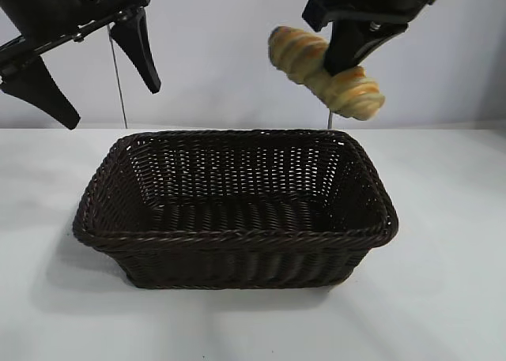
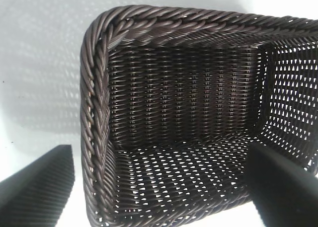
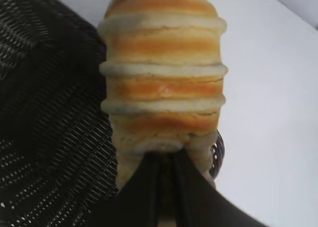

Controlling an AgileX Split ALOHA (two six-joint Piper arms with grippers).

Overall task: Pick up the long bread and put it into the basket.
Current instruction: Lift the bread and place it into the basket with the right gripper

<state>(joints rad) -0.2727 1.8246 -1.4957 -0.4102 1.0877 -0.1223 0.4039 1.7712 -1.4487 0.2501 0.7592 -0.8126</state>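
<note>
Your right gripper (image 1: 341,61) pinches the long bread (image 1: 296,54) in the air above the basket's (image 1: 237,236) far right corner. Your left gripper (image 1: 99,80) hangs spread above its left end.

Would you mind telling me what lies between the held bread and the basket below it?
Nothing: in the exterior view the bread, clamped in the right tool, hangs above the basket's far right corner with only open air between them.

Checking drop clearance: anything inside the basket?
Nothing seen inside the basket: bare wicker floor in exterior and left wrist views. The near wall hides a strip of floor. The bread hangs above the far right rim in the right gripper.
</note>
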